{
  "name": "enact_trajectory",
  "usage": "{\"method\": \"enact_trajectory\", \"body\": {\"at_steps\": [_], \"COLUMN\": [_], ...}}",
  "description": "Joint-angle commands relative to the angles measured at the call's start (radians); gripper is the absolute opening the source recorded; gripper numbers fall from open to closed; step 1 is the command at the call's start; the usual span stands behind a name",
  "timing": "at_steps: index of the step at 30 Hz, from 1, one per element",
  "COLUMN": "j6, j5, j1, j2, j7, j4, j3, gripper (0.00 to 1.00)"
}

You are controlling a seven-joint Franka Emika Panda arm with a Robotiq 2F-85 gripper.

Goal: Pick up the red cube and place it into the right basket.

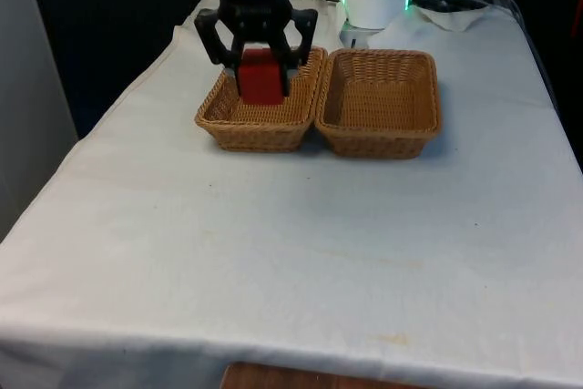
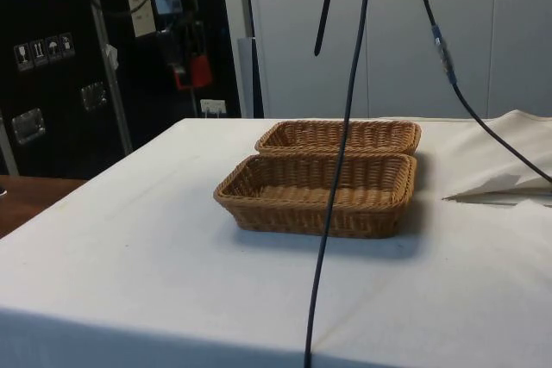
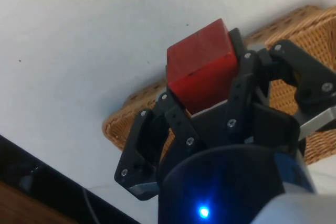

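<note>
Front view: the black hand [image 1: 258,68] grips the red cube [image 1: 260,76] between its two fingers and holds it in the air short of the basket on the front view's left [image 1: 260,116], at roughly 10 o'clock from the bench's [image 1: 291,252] centre. A second wicker basket [image 1: 380,102] sits touching the first, at its 3 o'clock, and holds nothing. Wrist view: the cube [image 3: 201,72] is clamped between the fingers [image 3: 239,90], one face turned to the camera, with a wicker rim [image 3: 131,111] and white cloth beneath it. Side view: the two baskets lie side by side in the middle of the bench, the nearer one [image 2: 319,191] in front of the farther [image 2: 341,137]; both interiors look bare.

Progress, as judged from these frames: the pick-up is done, since the cube is off the bench and firmly held. What remains is the rest of the carry, the release into the right basket, and then withdrawal. The cube appears to hang over the cloth, short of the robot's own right-hand basket, so the carry seems not yet complete.
</note>
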Motion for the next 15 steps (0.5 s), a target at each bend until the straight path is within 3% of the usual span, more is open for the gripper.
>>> {"method": "enact_trajectory", "body": {"at_steps": [1, 10, 11, 12, 15], "j6": [0.042, 0.044, 0.018, 0.043, 0.042], "j5": [0.006, 0.0, 0.005, -0.001, -0.003], "j1": [0.026, 0.027, 0.003, 0.027, 0.028], "j2": [-0.028, -0.027, 0.0, -0.028, -0.031], "j7": [-0.015, 0.004, 0.014, 0.005, 0.005], "j4": [-0.059, -0.065, -0.015, -0.067, -0.072], "j3": [-0.007, -0.002, 0.013, -0.002, -0.003], "gripper": [0.02, 0.02, 0.02, 0.02, 0.02]}}
